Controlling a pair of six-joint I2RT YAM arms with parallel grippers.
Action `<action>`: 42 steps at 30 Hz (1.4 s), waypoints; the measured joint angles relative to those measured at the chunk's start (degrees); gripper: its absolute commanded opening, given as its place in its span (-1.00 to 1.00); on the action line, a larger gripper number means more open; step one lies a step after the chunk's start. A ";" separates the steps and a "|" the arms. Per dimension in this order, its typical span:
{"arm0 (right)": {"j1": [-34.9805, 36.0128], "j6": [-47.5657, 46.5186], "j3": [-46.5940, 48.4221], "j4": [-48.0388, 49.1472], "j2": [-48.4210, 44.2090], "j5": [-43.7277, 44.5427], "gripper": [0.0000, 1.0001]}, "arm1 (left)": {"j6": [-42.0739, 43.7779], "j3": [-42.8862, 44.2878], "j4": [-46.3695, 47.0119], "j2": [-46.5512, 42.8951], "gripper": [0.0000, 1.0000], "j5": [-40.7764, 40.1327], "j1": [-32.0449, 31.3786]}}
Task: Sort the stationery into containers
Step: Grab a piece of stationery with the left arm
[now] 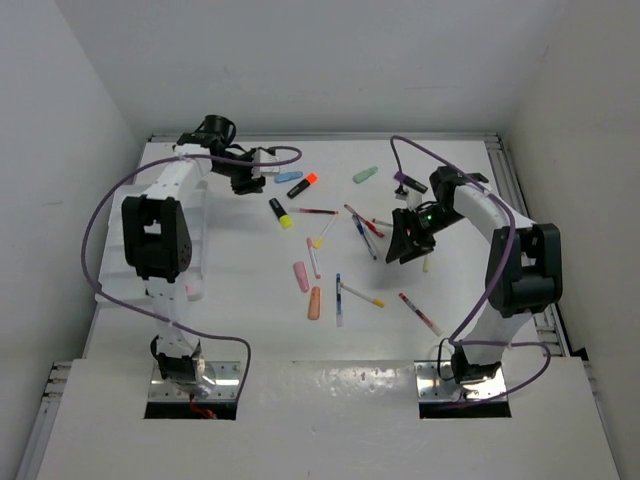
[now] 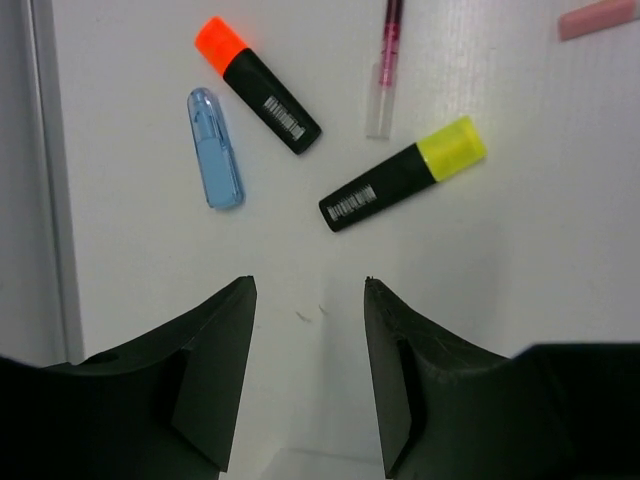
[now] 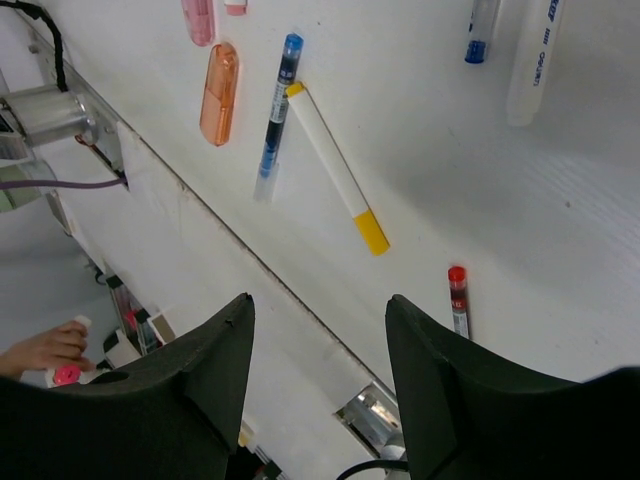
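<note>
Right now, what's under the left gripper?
Under the left gripper: bare table between its open fingers; blue highlighter and yellow-capped highlighter lie ahead. Whatever the fingers cover is hidden.

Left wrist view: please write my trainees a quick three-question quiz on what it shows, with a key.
1. True or false: the left fingers are clamped on a highlighter.
2. The black highlighter nearest those fingers has which cap? A orange, B yellow, C green.
3. Fill in: the blue highlighter lies beside a black one with an ____ cap.
Key: 1 false; 2 B; 3 orange.
</note>
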 measured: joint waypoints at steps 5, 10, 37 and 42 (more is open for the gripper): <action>-0.35 -0.37 -0.81 -0.26 -0.28 0.00 0.10 | -6.58 3.19 5.09 7.69 0.06 -0.20 -1.36; -0.55 -0.37 -0.90 -0.24 -0.31 -0.15 0.10 | -15.19 5.09 12.28 10.54 0.00 -1.51 -4.31; -0.96 -0.31 -1.27 -0.22 -0.28 -1.64 0.08 | -33.40 2.49 18.84 16.72 -0.52 -17.22 -7.82; -0.98 -0.31 -1.27 -0.24 -0.28 -1.79 0.08 | -32.04 0.63 17.75 16.09 -0.53 -17.64 -8.09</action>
